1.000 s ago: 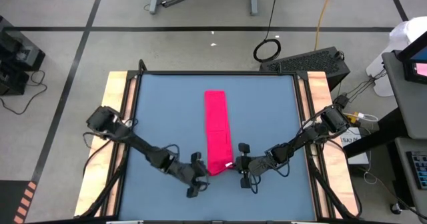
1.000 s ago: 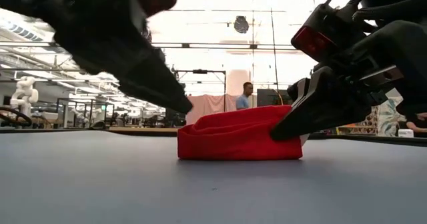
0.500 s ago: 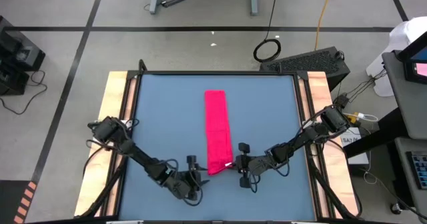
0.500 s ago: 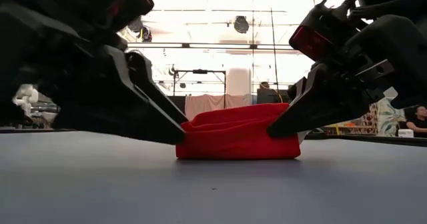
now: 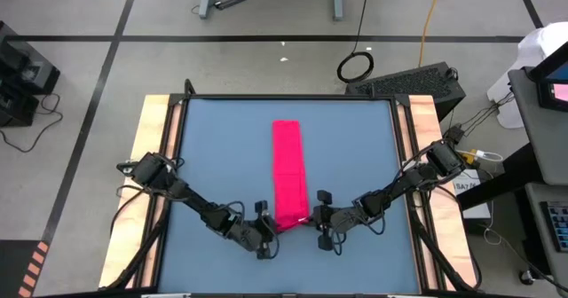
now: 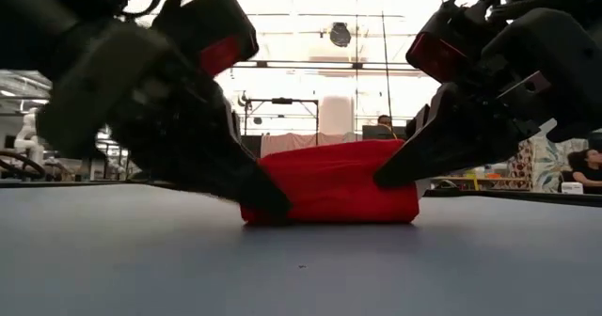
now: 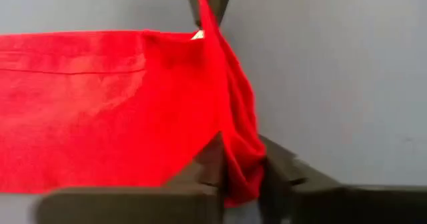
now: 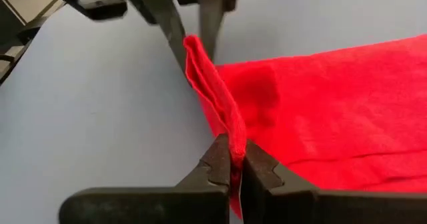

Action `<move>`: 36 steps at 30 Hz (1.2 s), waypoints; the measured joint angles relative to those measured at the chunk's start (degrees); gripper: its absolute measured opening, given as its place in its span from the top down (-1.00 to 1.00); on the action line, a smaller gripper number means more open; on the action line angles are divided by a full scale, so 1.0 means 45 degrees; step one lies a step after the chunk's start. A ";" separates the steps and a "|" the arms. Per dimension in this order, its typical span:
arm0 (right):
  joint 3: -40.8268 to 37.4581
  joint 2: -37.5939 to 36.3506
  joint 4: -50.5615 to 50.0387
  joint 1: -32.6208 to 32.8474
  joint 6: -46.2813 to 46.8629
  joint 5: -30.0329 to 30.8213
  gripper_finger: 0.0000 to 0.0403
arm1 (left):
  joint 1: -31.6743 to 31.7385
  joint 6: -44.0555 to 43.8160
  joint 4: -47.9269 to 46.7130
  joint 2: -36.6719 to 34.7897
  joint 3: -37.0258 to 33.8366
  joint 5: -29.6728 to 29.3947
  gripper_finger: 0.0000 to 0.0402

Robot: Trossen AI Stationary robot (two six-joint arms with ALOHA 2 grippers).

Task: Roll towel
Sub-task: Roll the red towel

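Folded into a long strip down the middle of the blue table, the towel, near end pinched at both corners: left gripper and right gripper clamped on cloth.

Even, bright overhead light fills the high view; the bench shows only faint, soft shadows under the arms. In the low view, ceiling lights and bright windows behind glare nearly white, so both arms read as dark backlit shapes; the left tool is smeared, probably motion blur. Both wrist views are evenly lit, the towel fairly sharp and saturated, while the near fingers look soft
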 joint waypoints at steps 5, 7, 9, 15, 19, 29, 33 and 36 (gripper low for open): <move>0.0000 -0.0108 0.0052 0.0018 0.0802 -0.1145 1.00 | 0.0011 -0.1917 0.0079 -0.0691 0.0019 0.1437 0.93; 0.0010 -0.0112 0.0276 0.0015 0.1208 -0.1857 0.98 | 0.0004 -0.2701 0.0222 -0.0956 0.0015 0.2313 0.94; 0.0010 -0.0117 0.0602 0.0023 0.1382 -0.2413 0.96 | 0.0007 -0.3501 0.0482 -0.1214 0.0019 0.2787 0.96; 0.0010 -0.0115 0.1163 0.0211 0.0779 -0.2572 0.94 | 0.0127 -0.4383 0.0249 -0.1361 0.0015 0.3477 0.97; 0.0010 -0.0112 0.0748 0.0409 -0.0330 -0.1834 0.89 | 0.0511 -0.5443 0.0377 -0.1335 -0.0273 0.4147 0.98; 0.0003 -0.0845 -0.0958 0.1545 -0.3263 0.0555 0.11 | 0.1124 -0.6731 0.1623 -0.1313 -0.1086 0.5533 0.99; 0.0000 -0.1029 -0.0333 0.2492 -0.4658 0.1724 -0.12 | 0.1163 -0.7305 0.2364 -0.1313 -0.1420 0.5739 0.99; 0.0000 -0.0963 0.0589 0.3122 -0.5827 0.2696 -0.18 | 0.1187 -0.7660 0.2313 -0.1308 -0.1438 0.5945 0.99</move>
